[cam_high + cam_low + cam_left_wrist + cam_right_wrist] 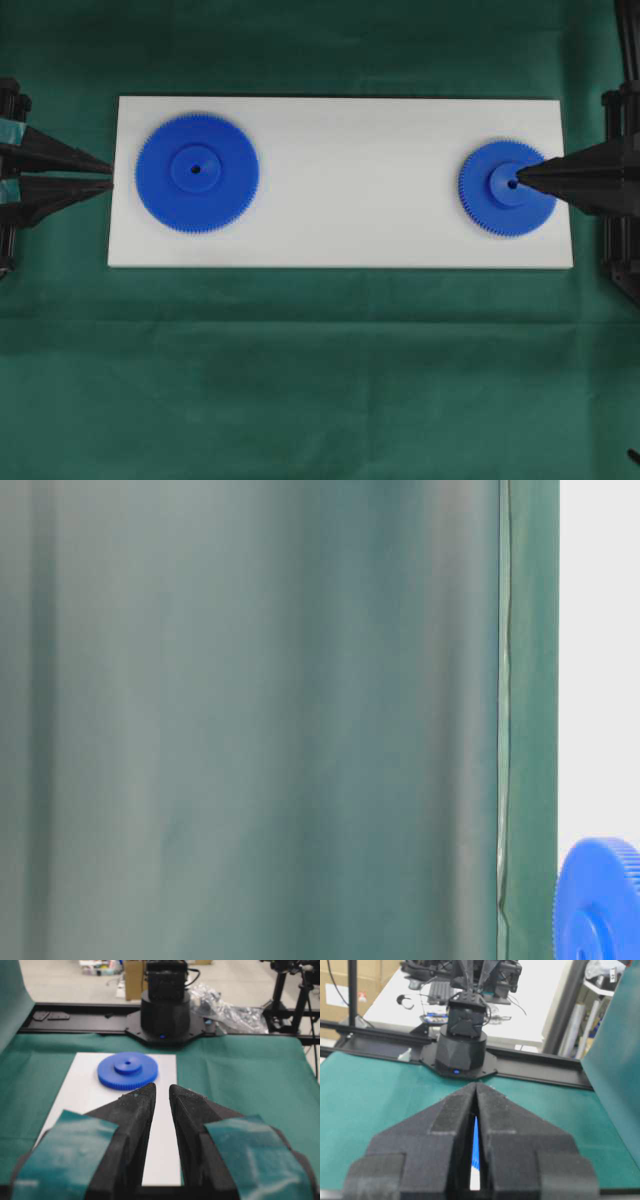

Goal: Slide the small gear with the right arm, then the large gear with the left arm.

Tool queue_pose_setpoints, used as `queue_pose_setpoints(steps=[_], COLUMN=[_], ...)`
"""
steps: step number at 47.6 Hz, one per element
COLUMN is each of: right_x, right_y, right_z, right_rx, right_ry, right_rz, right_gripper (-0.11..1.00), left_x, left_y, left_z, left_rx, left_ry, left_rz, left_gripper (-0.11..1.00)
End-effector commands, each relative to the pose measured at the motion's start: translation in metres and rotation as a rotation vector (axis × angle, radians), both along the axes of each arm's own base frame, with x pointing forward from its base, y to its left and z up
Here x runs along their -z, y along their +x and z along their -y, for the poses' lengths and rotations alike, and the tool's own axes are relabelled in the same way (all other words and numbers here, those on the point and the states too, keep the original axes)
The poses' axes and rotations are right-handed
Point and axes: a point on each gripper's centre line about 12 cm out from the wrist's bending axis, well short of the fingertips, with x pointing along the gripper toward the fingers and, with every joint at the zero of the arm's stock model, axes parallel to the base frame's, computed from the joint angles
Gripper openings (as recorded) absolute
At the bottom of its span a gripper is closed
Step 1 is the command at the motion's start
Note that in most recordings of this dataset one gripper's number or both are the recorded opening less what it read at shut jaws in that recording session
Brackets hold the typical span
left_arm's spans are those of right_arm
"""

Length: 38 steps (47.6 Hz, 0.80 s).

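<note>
The small gear (pixel 500 205), bright blue, lies flat at the right end of the white board (pixel 350 230). My right gripper (pixel 517 182) is shut, and its pointed tip sits over the hub's centre hole. In the right wrist view the right gripper (pixel 476 1086) is closed, with a sliver of the large gear (pixel 475 1145) showing in the slit behind the tips. The large gear (pixel 197 173) lies at the board's left end. My left gripper (pixel 109 175) hovers at the board's left edge, slightly open and holding nothing, a short gap from the large gear (pixel 127 1071). Its left gripper (pixel 162 1089) tips stand apart.
Green cloth (pixel 320 380) covers the table around the board. The board's middle stretch (pixel 360 170) between the gears is bare. Black arm bases (pixel 165 1010) (pixel 461 1052) stand beyond each end. A blue gear edge (pixel 600 900) shows at table level; I cannot tell which gear.
</note>
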Motion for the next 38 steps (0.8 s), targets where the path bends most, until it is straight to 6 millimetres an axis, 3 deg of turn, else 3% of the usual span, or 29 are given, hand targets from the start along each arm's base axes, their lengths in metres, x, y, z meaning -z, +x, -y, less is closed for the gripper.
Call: queue_pose_setpoints(steps=[1, 9, 21, 38], right_x=[0.002, 0.024, 0.027, 0.062], right_y=[0.002, 0.000, -0.013, -0.023], right_z=[0.003, 0.020, 0.020, 0.027], right_rx=[0.018, 0.100, 0.108, 0.180], right_ry=[-0.015, 0.011, 0.031, 0.234], right_rz=[-0.011, -0.190, -0.224, -0.486], right_gripper=[0.50, 0.50, 0.50, 0.50], left_x=[0.020, 0.026, 0.033, 0.038], left_y=[0.000, -0.001, -0.002, -0.005], left_z=[-0.002, -0.002, -0.008, -0.015], left_rx=[-0.011, -0.013, -0.042, -0.078], left_ry=[0.033, 0.026, 0.026, 0.020], left_rz=[-0.089, -0.098, -0.117, -0.162], left_gripper=[0.24, 0.01, 0.00, 0.00])
